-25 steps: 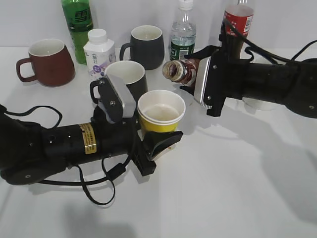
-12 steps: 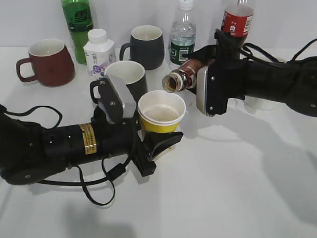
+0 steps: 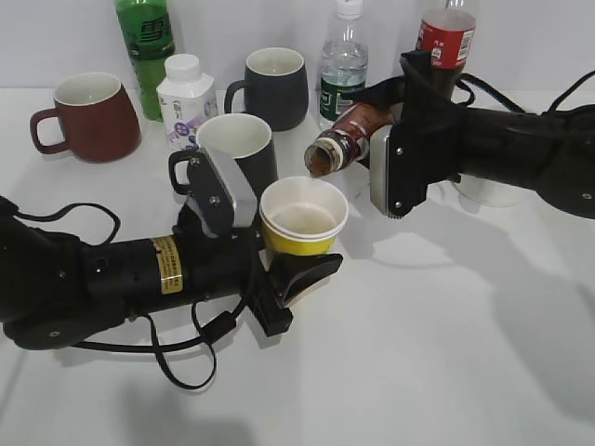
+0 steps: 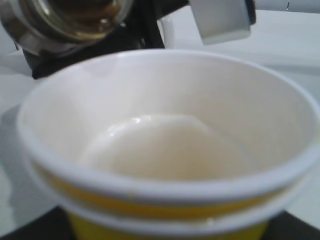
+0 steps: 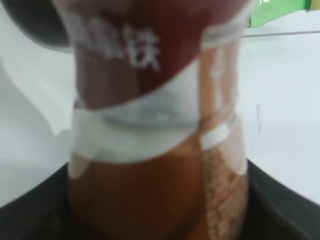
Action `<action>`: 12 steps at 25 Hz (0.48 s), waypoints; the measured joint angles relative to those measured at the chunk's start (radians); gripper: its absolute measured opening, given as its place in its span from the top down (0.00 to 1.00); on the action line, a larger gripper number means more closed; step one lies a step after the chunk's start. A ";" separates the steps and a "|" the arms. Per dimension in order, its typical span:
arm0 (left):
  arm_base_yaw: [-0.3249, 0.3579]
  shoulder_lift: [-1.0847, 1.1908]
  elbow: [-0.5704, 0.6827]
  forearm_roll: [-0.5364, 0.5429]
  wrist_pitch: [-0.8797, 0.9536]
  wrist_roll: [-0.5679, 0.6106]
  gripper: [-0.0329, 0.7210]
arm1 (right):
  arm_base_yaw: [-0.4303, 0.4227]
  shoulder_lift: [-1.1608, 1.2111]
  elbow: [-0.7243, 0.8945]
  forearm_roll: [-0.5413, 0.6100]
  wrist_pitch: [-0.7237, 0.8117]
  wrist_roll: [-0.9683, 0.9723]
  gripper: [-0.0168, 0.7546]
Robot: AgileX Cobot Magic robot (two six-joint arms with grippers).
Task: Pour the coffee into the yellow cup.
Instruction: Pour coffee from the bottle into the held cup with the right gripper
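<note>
My left gripper [image 3: 296, 269] is shut on the yellow cup [image 3: 302, 219], which stands upright at the table's middle. The cup fills the left wrist view [image 4: 165, 150], and its white inside shows no brown liquid. My right gripper [image 3: 386, 139] is shut on the coffee bottle [image 3: 342, 144]. The bottle is uncapped and tilted mouth-down to the left, with its mouth just above the cup's far rim. The bottle mouth also shows at the top of the left wrist view [image 4: 75, 20]. In the right wrist view the bottle [image 5: 155, 125] fills the frame, brown liquid inside.
Behind the cup stand a dark mug [image 3: 238, 149], a second dark mug [image 3: 274, 85], a dark red mug [image 3: 88, 115], a green bottle [image 3: 146, 51], a small white bottle [image 3: 184, 97], a clear water bottle [image 3: 344, 65] and a cola bottle [image 3: 446, 42].
My right gripper has tilted the coffee bottle further down and brought its mouth lower and closer over the cup's rim. My left arm and the cup have shifted slightly.
</note>
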 joint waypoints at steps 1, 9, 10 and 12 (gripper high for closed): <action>0.000 0.000 0.000 0.000 0.001 0.000 0.40 | 0.000 -0.001 0.000 0.001 -0.001 -0.011 0.33; 0.000 0.000 0.000 0.008 -0.002 0.000 0.40 | 0.000 -0.008 0.000 0.004 -0.005 -0.075 0.33; 0.000 0.000 0.000 0.014 -0.002 0.000 0.40 | 0.000 -0.008 0.000 0.005 -0.006 -0.081 0.33; 0.000 0.000 0.000 0.024 -0.002 0.000 0.40 | 0.000 -0.008 0.000 0.009 -0.010 -0.101 0.33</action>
